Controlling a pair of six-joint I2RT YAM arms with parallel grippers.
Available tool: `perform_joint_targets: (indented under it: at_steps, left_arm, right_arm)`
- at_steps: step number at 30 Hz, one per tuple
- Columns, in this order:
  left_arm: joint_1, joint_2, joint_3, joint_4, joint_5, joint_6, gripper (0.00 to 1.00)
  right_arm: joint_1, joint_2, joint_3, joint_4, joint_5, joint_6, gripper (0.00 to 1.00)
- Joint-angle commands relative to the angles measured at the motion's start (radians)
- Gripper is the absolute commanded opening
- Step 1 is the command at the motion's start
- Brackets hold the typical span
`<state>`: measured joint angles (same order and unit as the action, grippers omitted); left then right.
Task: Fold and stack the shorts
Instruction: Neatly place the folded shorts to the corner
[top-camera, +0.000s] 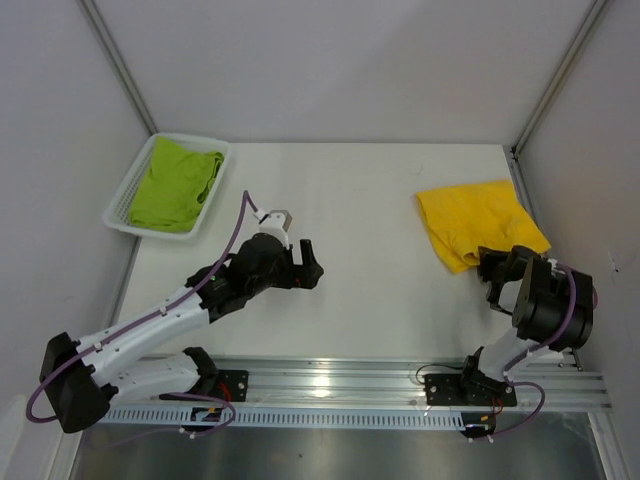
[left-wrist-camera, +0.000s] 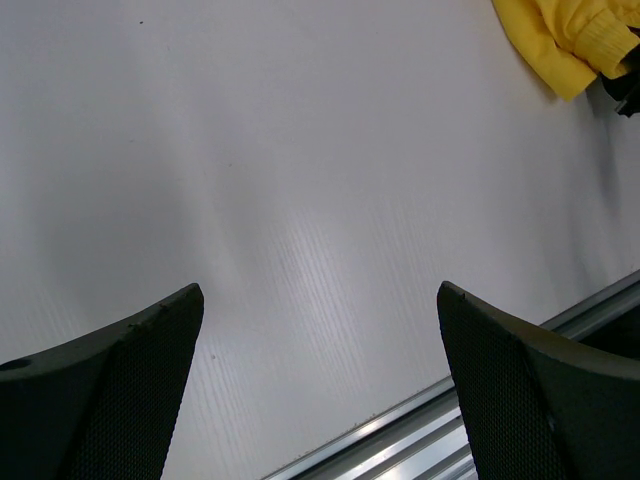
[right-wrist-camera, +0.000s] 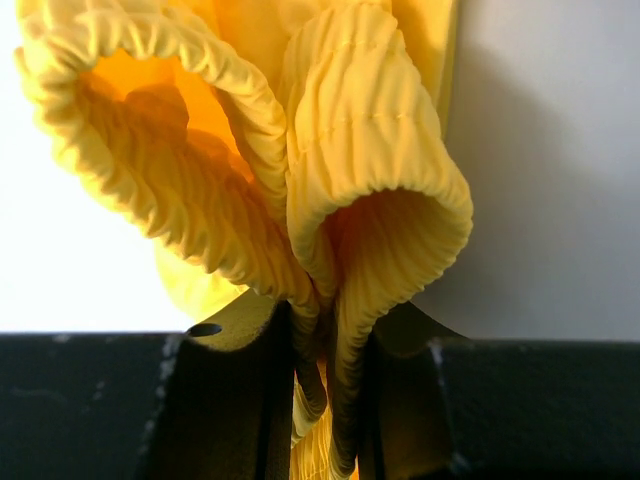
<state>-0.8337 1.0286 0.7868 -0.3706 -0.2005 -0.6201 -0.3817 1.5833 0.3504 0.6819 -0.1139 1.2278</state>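
Note:
The yellow shorts (top-camera: 478, 222) lie folded at the right side of the table. My right gripper (top-camera: 492, 262) is shut on their near edge. In the right wrist view the ribbed yellow waistband (right-wrist-camera: 340, 200) bunches up between the black fingers (right-wrist-camera: 230, 400). The lime green shorts (top-camera: 176, 183) lie in a heap inside the white mesh basket (top-camera: 122, 200) at the far left. My left gripper (top-camera: 311, 268) hovers open over the bare table near its middle, holding nothing. Its two dark fingertips (left-wrist-camera: 130, 380) stand wide apart in the left wrist view, where a corner of the yellow shorts (left-wrist-camera: 560, 40) shows top right.
Grey walls enclose the table on the left, back and right. An aluminium rail (top-camera: 330, 385) runs along the near edge under both arm bases. The table surface (top-camera: 360, 200) between basket and yellow shorts is white.

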Motion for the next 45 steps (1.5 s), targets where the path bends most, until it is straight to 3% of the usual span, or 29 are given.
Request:
perform_joint_targets:
  at_steps: [1,7,20,21,22,23,26,29,39,45]
  left_arm:
    - [0.011,-0.042,0.005,0.022,0.018,0.022,0.99]
    - [0.028,-0.048,0.003,0.022,0.038,0.036,0.99]
    - [0.073,-0.021,-0.008,0.030,0.073,0.059,0.99]
    - [0.073,-0.019,-0.004,0.029,0.076,0.054,0.99]
    - [0.074,-0.021,-0.004,0.024,0.076,0.053,0.99]
    - [0.073,-0.022,-0.006,0.021,0.076,0.051,0.99]
    - [0.074,-0.047,-0.012,0.003,0.073,0.036,0.99]
    - [0.073,-0.085,-0.024,-0.011,0.066,0.019,0.99]
    - [0.111,-0.079,0.095,-0.123,0.044,0.043,0.99]
    - [0.269,0.010,0.218,-0.209,0.015,0.098,0.99]
  right_arm:
    - [-0.025,0.143,0.113,0.182,0.022,0.053,0.00]
    - [-0.016,0.393,0.381,0.185,0.029,0.096,0.00]
    - [0.093,0.806,1.120,-0.158,0.109,0.118,0.00]
    - [0.099,0.814,1.151,-0.177,0.114,0.114,0.06]
    - [0.105,0.814,1.174,-0.198,0.137,0.111,0.24]
    - [0.110,0.808,1.208,-0.262,0.157,0.105,0.63]
    - [0.113,0.726,1.231,-0.401,0.224,0.043,0.99]
    - [0.090,0.624,1.239,-0.517,0.234,-0.005,0.99]
    - [-0.031,0.244,0.969,-0.735,0.113,-0.146,1.00]
    - [-0.065,0.023,0.712,-0.704,-0.032,-0.189,0.99]
